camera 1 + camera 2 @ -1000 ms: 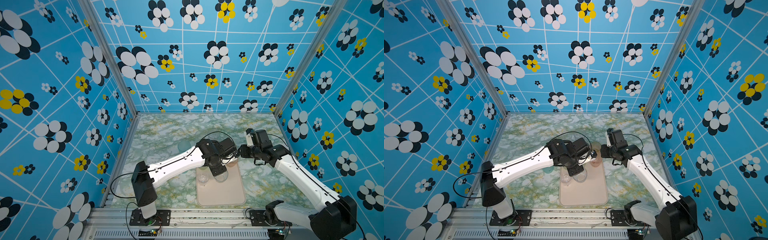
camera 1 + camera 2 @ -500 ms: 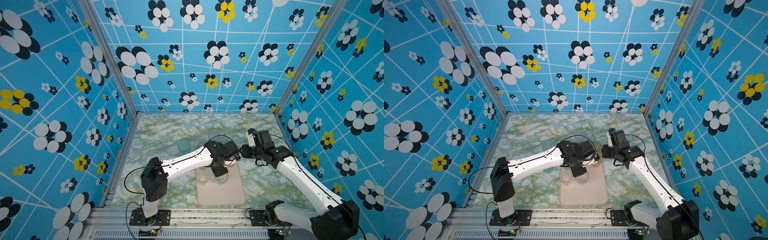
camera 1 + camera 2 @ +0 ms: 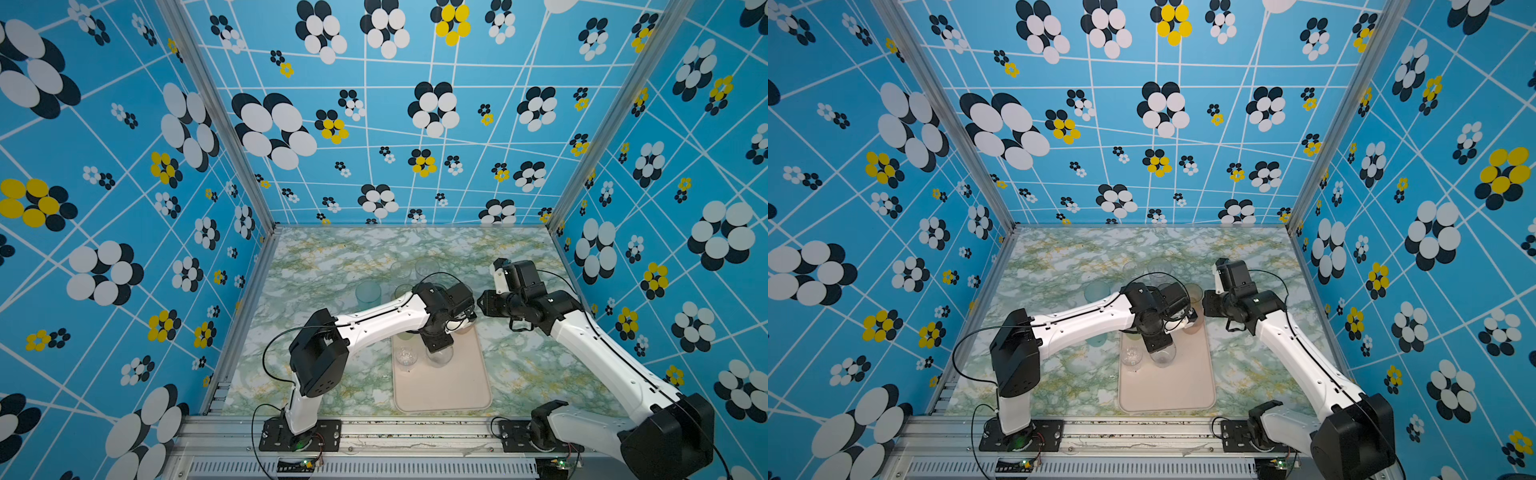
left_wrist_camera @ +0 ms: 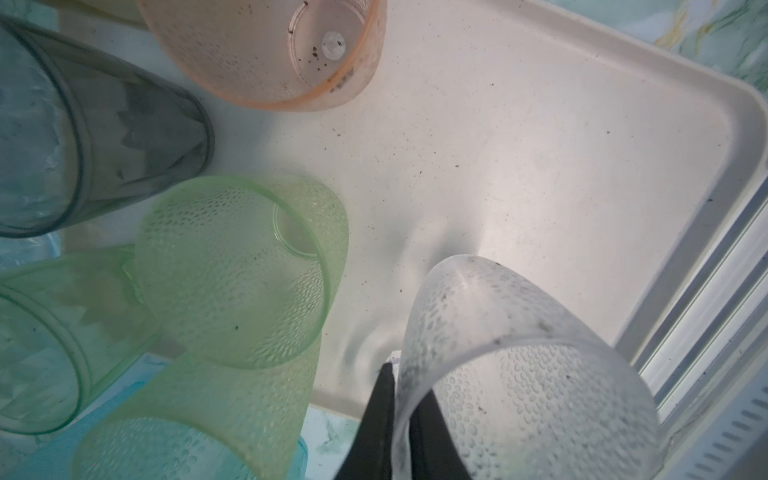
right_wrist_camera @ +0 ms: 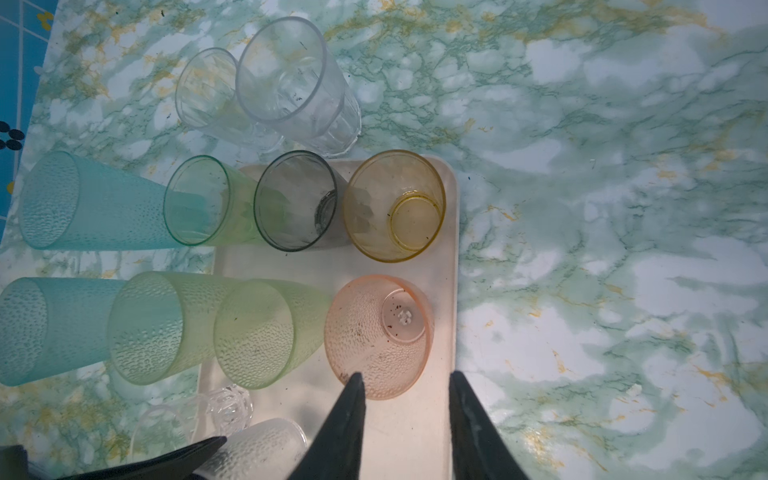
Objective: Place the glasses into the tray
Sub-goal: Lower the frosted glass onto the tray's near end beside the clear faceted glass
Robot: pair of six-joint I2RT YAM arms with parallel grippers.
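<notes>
The clear dimpled glass (image 4: 519, 374) hangs with its rim clamped tight in the left end effector (image 4: 401, 386), the bare tray (image 4: 739, 145) below it. Lower it straight before letting go, since the green glass (image 4: 241, 270) stands just beside. The right end effector (image 5: 406, 376) is half open and empty.

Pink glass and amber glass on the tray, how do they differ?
The pink glass has a dimpled, frosted wall; the amber glass a clearer, faceted one. The pink glass holds many dark specks; the amber glass only a few. The pink glass sits right before the open right tool; the amber glass stands beyond it. Both stand upright, mouth up, along one edge of the tray.
</notes>
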